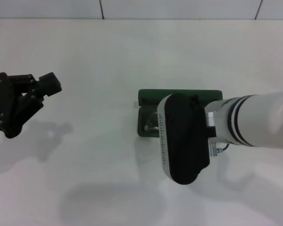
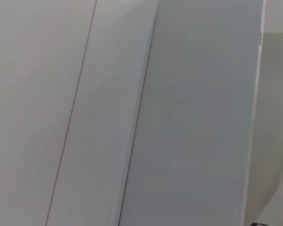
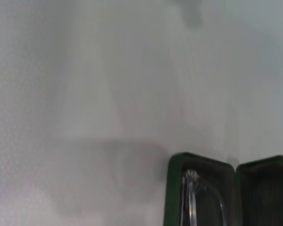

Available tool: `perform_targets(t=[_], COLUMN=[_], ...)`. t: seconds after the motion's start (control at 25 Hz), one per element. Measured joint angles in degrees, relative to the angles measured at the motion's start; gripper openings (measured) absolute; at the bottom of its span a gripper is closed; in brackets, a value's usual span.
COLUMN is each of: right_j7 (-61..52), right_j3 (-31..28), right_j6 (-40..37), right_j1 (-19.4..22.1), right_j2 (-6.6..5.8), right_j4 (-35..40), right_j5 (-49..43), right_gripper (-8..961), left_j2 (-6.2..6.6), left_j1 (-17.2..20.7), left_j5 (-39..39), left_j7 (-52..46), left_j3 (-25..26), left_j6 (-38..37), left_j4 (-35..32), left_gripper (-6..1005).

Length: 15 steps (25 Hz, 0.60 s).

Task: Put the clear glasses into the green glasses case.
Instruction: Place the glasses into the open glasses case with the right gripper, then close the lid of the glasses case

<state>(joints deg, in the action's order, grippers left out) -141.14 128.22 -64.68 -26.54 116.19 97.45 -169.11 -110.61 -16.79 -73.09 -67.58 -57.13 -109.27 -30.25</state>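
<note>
Fingers unseen; right arm [image 1: 236, 125] covers open green glasses case [image 1: 148, 96].

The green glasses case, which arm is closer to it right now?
Right. The right arm hangs directly over the green glasses case, covering much of it. The left end effector hovers far off to the case's left.

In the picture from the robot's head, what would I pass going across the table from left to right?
Left gripper held above the table → bare white table → open green glasses case with the clear glasses inside → right arm, its end hanging over the case.
</note>
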Motion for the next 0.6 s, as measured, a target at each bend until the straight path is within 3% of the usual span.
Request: perform_targets(t=[0.2, 0.6], right_j7=[0.05, 0.26], right_j3=[-1.46, -11.2], right_j6=[-0.33, -5.14], right_j1=[2.36, 6.69], right_j2=[-0.03, -0.39], right_j4=[2.37, 6.89], right_j5=[1.46, 10.4], right_gripper=[179, 177], left_j2=[-0.03, -0.04], left_j1=[0.17, 0.94], left_j5=[0.01, -0.01], left_j7=[-0.01, 0.03], left_j3=[0.0, -0.11], left_j6=[-0.12, -0.24], left_j4=[0.02, -0.03], left_gripper=[47, 48])
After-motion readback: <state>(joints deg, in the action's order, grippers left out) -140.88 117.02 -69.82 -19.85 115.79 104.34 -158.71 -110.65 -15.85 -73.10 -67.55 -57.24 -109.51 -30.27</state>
